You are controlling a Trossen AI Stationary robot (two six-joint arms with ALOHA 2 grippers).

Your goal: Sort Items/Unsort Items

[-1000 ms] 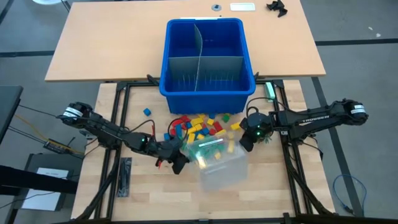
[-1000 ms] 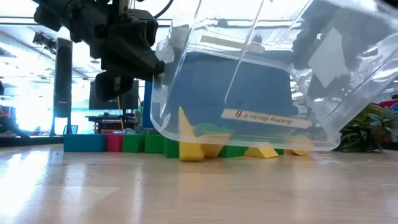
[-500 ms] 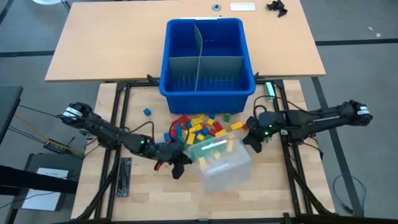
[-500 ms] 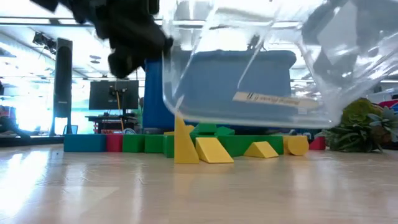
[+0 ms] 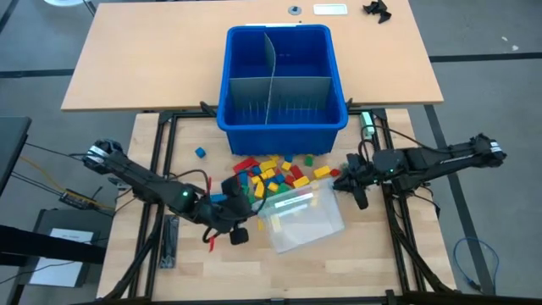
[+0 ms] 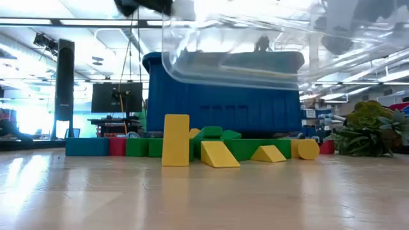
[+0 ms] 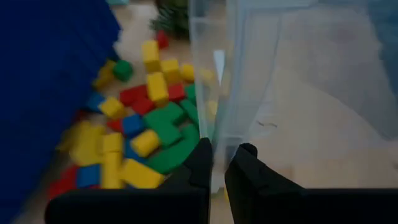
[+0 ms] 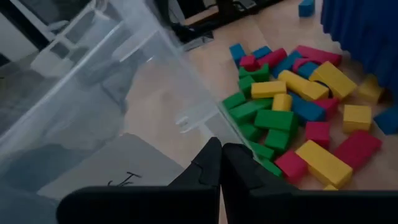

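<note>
Toy blocks (image 5: 273, 173) lie heaped mid-frame, below the blue bin (image 5: 283, 78). Left gripper (image 5: 240, 213) and right gripper (image 5: 349, 180) each pinch the clear tub's (image 5: 301, 220) rim, holding it aloft, emptied. Next, likely: set it down, then sort blocks.

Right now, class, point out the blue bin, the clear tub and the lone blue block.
blue bin (image 5: 283, 124), high view, front wall.
clear tub (image 5: 303, 222), high view, its side.
lone blue block (image 5: 200, 152), high view, top face.
</note>
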